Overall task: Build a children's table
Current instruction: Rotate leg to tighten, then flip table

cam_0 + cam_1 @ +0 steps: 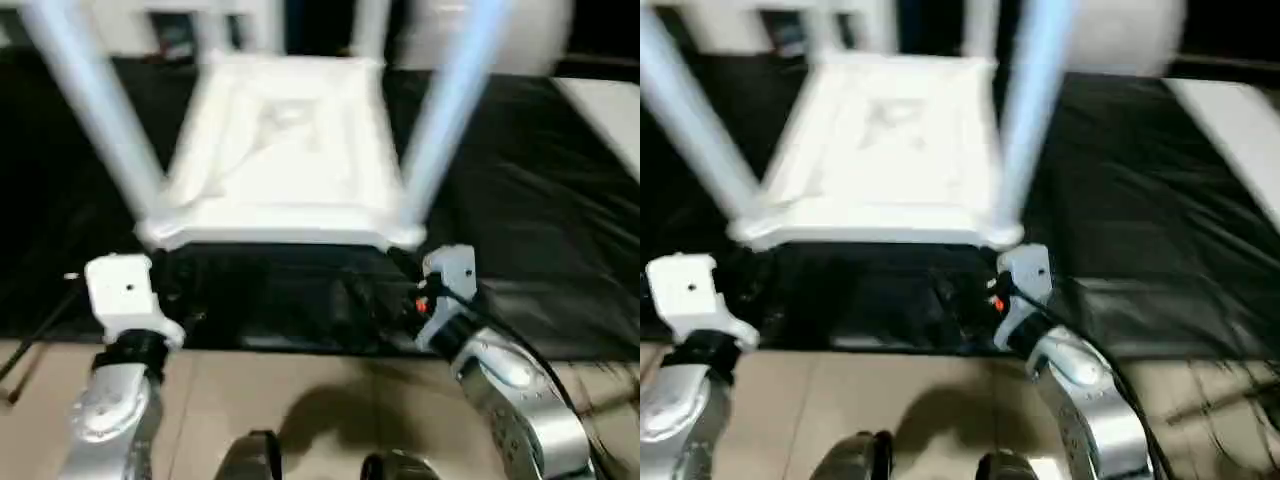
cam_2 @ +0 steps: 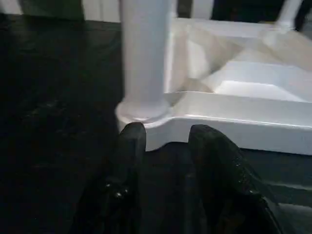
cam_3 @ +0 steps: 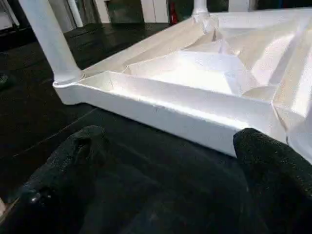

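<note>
The white children's table lies upside down on the black worktable [image 1: 530,200], with its X-ribbed underside [image 1: 285,140] facing up. Tapered white legs stand in the near-left socket [image 1: 95,100] and the near-right socket [image 1: 450,110], and further legs rise at the back [image 1: 370,25]. My left gripper [image 2: 165,141] is open just short of the near-left corner socket [image 2: 144,109], with nothing between its black fingers [image 2: 131,141]. My right gripper [image 3: 170,146] is open wide, facing the top's near rim [image 3: 185,114] by the near-right corner, and it holds nothing.
A white surface [image 1: 610,110] lies at the far right of the worktable. Tan floor [image 1: 250,400] shows below the worktable's near edge. A thin black rod [image 1: 40,330] slants down at the left, and cables [image 1: 1220,400] lie on the floor at the right.
</note>
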Motion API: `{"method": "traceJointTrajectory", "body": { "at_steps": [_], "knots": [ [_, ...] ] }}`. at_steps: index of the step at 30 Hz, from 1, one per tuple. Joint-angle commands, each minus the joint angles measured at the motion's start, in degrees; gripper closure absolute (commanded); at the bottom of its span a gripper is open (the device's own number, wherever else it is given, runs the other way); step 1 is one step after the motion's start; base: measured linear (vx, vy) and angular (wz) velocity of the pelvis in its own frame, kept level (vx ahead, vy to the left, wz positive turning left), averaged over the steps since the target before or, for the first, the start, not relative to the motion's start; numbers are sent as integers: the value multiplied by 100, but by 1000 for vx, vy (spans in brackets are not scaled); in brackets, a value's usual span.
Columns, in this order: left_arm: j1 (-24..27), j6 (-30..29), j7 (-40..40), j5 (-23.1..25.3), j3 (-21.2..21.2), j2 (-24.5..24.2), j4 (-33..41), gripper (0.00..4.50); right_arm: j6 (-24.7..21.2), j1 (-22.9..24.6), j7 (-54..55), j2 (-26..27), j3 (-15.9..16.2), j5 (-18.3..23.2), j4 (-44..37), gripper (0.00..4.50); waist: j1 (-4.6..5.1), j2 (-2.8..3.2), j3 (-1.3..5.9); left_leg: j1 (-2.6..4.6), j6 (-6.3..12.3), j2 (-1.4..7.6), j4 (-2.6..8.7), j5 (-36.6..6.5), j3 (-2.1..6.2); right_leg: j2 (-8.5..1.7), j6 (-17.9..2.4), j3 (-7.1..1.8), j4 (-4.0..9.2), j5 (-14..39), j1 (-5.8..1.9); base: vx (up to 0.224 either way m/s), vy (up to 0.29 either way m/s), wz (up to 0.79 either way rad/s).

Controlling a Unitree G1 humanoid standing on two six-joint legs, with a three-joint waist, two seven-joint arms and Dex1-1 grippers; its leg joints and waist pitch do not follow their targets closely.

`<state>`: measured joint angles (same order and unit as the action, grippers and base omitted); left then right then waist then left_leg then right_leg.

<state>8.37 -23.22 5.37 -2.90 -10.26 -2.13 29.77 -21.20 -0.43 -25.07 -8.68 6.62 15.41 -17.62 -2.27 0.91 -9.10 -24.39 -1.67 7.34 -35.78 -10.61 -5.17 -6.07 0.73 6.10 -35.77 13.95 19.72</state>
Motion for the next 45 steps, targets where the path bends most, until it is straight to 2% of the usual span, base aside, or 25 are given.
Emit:
{"method": "traceJointTrajectory", "body": {
  "at_steps": [1, 2, 3, 5, 6, 8, 11, 13, 14, 15, 16, 17, 18, 19, 20, 22, 24, 25, 28, 29, 30, 31, 35, 44, 45],
  "knots": [
    [-61, 37, 28, -47, -32, -82, -56, 266, 229, -14, -168, -64, -15, 8, 75, 0, 35, 36, 323, 103, -180, 494, 648, -1972, 192, -365, -907, -361, 448, 983, -63, 0, 0, 0],
    [-166, -52, 100, -67, -42, -202, -123, 266, 257, -43, -303, -85, 47, 32, 52, 0, 11, 169, 317, 93, -199, 486, 649, -1904, 208, -355, -891, -361, 406, 797, -58, 0, 0, 0],
    [-290, -63, 184, -131, -72, -285, -234, 266, 113, -61, -452, -67, 44, 242, 3, 0, 51, 56, 331, 101, -100, 482, 643, -1698, 180, -314, -875, -376, 414, 375, -47, 51, 11, -9],
    [-495, -7, 289, -240, -229, -452, -518, 266, 52, -91, -694, -125, 130, 396, -20, 0, 44, 110, 383, 114, 144, 473, 600, -1174, 154, -317, -1048, -373, 340, -454, -82, 0, 0, 0],
    [-495, -7, 289, -240, -229, -452, -518, 266, 52, -91, -694, -125, 130, 396, -20, 0, 44, 110, 383, 114, 144, 473, 600, -1174, 154, -317, -1048, -373, 340, -454, -82, 0, 0, 0],
    [-650, 243, 591, -466, -570, -799, -998, 266, 91, -106, -865, -193, 193, 502, -5, 0, 67, 84, 454, 111, 554, 444, 512, -302, 99, -319, -1243, -366, 284, -1352, -145, 0, 0, 0],
    [-666, 496, 1071, -737, -784, -1130, -1345, 266, 207, -151, -1038, -218, 214, 548, 56, 0, 65, 140, 475, 138, 727, 474, 484, -153, 47, -310, -1417, -374, 262, -1386, -108, 0, 0, 0],
    [-659, 593, 1128, -721, -837, -1237, -1469, 266, 247, -167, -1072, -215, 223, 535, 87, 0, 56, 155, 445, 141, 727, 500, 507, -324, 23, -307, -1475, -386, 268, -1234, -79, 0, 0, 0],
    [-578, 707, 1526, -1052, -1121, -1431, -1660, 266, 274, -178, -1216, -280, 272, 563, 36, 0, 35, 202, 405, 137, 640, 514, 547, -727, 19, -317, -1505, -396, 293, -832, -67, 0, 0, 0],
    [-545, 690, 1702, -1237, -1251, -1500, -1692, 266, 253, -181, -1290, -317, 281, 620, -22, 0, 34, 168, 390, 158, 483, 520, 580, -1164, 4, -314, -1512, -413, 322, -400, -52, 0, 0, 0],
    [-543, 666, 1749, -1295, -1280, -1519, -1692, 266, 239, -185, -1313, -330, 277, 653, -42, 0, 33, 187, 379, 153, 404, 524, 600, -1336, 5, -315, -1506, -419, 325, -212, -55, 0, 0, 0],
    [-545, 670, 1777, -1302, -1289, -1548, -1706, 255, 241, -192, -1311, -333, 274, 654, -30, 0, 46, 129, 332, 170, 142, 553, 666, -1904, 6, -308, -1440, -445, 371, 398, -19, 0, 0, 0],
    [-549, 685, 1816, -1301, -1298, -1594, -1733, 255, 250, -204, -1303, -334, 269, 644, -4, 0, 46, 129, 332, 170, 142, 553, 666, -1904, 6, -308, -1440, -445, 371, 398, -19, 0, 0, 0],
    [-575, 706, 2007, -1456, -1345, -1719, -1844, 238, 302, -249, -1317, -346, 281, 625, 98, 0, 15, 135, 284, 197, -65, 546, 696, -2289, -7, -333, -1321, -484, 428, 1004, 42, 0, 0, 0],
    [-607, 695, 2205, -1631, -1385, -1777, -1921, 227, 350, -299, -1330, -341, 294, 594, 181, 0, 2, 140, 291, 200, -177, 534, 711, -2397, -12, -336, -1214, -502, 442, 1303, 47, 0, 0, 0],
    [-645, 694, 2452, -1819, -1411, -1858, -2026, 220, 397, -364, -1354, -327, 302, 568, 274, 0, -3, 128, 296, 195, -251, 517, 714, -2395, -14, -347, -1139, -521, 448, 1472, 69, 0, 0, 0],
    [-721, 868, 2765, -1804, -1335, -2074, -2291, 196, 349, -473, -1401, -292, 269, 625, 366, 0, 22, 23, 323, 166, -166, 517, 727, -2071, -38, -318, -1063, -547, 440, 1239, 77, 0, 0, 0],
    [-721, 868, 2765, -1804, -1335, -2074, -2291, 187, 349, -473, -1401, -292, 269, 625, 366, 0, 11, 82, 340, 181, -79, 517, 725, -1862, -62, -310, -1065, -554, 432, 1047, 93, 0, 0, 0],
    [-1117, 1117, 3276, -1718, -1354, -2552, -3153, 170, 278, -663, -1594, -331, 384, 674, 479, 0, 23, 75, 373, 203, 56, 507, 711, -1589, -90, -280, -1127, -551, 392, 588, 108, 0, 0, 0],
    [-1249, 1187, 3391, -1690, -1344, -2678, -3380, 159, 286, -704, -1636, -349, 434, 650, 504, 0, 38, -2, 361, 196, 142, 513, 713, -1416, -116, -265, -1187, -548, 380, 267, 109, 0, 0, 0],
    [-1373, 1190, 3497, -1687, -1321, -2787, -3556, 148, 281, -727, -1703, -368, 476, 666, 502, 0, 30, 1, 356, 187, 191, 509, 709, -1324, -112, -272, -1210, -547, 357, 168, 98, 0, 0, 0],
    [-1495, 1242, 3567, -1645, -1294, -2888, -3733, 140, 288, -744, -1751, -382, 512, 667, 498, 0, 22, 55, 377, 217, 259, 506, 693, -1190, -128, -270, -1269, -543, 339, 13, 110, 0, 0, 0],
    [-1946, 1417, 3770, -1618, -1210, -3149, -4377, 99, 307, -790, -1792, -415, 572, 663, 548, 0, 31, 54, 406, 240, 435, 505, 656, -873, -164, -272, -1494, -538, 289, -500, 99, 0, 0, 0],
    [-2707, 1714, 4154, -1575, -956, -3201, -5359, 36, 386, -788, -1752, -386, 637, 546, 639, 0, 7, 60, 355, 247, 173, 551, 725, -1463, -180, -311, -1575, -567, 333, 169, 126, 0, 0, 0],
    [-2803, 1737, 4097, -1601, -937, -3131, -5432, 26, 407, -786, -1641, -377, 677, 437, 666, 0, -4, 107, 356, 243, 125, 557, 726, -1506, -169, -326, -1586, -566, 325, 184, 121, 0, 0, 0]
  ]
}}
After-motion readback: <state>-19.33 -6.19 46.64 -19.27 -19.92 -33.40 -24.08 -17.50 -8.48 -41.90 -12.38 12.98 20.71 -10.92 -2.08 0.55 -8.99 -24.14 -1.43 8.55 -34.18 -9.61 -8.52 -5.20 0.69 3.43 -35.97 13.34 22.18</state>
